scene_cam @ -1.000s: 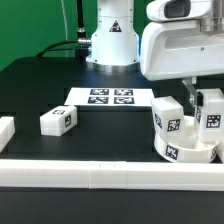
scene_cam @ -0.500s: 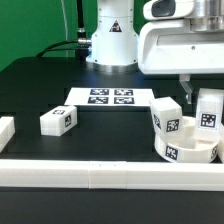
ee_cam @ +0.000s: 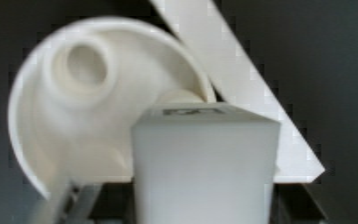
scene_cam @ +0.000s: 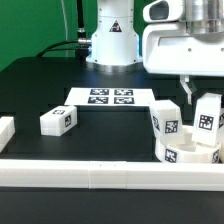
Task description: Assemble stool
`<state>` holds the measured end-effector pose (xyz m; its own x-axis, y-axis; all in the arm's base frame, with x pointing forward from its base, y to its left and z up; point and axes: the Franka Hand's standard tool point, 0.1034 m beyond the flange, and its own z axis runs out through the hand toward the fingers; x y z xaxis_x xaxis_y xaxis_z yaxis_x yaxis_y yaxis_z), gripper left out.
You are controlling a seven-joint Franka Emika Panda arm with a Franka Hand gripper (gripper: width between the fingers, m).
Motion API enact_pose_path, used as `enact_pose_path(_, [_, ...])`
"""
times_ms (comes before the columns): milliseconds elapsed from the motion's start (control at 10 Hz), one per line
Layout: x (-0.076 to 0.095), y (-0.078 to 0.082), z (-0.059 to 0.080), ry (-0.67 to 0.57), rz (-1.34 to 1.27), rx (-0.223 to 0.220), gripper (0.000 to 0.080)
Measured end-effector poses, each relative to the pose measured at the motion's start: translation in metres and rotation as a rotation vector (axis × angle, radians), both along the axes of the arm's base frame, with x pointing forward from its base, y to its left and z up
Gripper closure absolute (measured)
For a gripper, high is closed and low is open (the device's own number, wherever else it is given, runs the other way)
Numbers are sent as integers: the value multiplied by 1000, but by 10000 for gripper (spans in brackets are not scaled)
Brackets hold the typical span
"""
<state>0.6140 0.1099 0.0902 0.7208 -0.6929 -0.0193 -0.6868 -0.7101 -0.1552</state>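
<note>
1. i see the gripper (scene_cam: 204,98) clamped on the held leg (scene_cam: 207,121) - it is slightly tilted, over the seat (scene_cam: 186,153) at the exterior view's right.
2. the second leg (scene_cam: 166,121) stands on the seat - the third leg (scene_cam: 58,120) lies well apart on the table (scene_cam: 30,90).

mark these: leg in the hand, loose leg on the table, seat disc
held white plastic block leg (scene_cam: 207,120): exterior view, tagged front face.
loose white plastic block leg (scene_cam: 58,120): exterior view, middle of the block.
round white plastic disc seat (scene_cam: 180,153): exterior view, side wall.
</note>
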Motion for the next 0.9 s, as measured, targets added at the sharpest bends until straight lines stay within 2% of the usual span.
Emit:
enact_pose_path(200, [1, 8, 0, 17, -184, 60, 460])
enact_pose_path(500, [2, 10, 0, 47, -361, 119, 460])
enact_pose_path(800, [2, 11, 0, 51, -376, 129, 450])
enact_pose_path(900, [1, 11, 0, 50, -372, 129, 276])
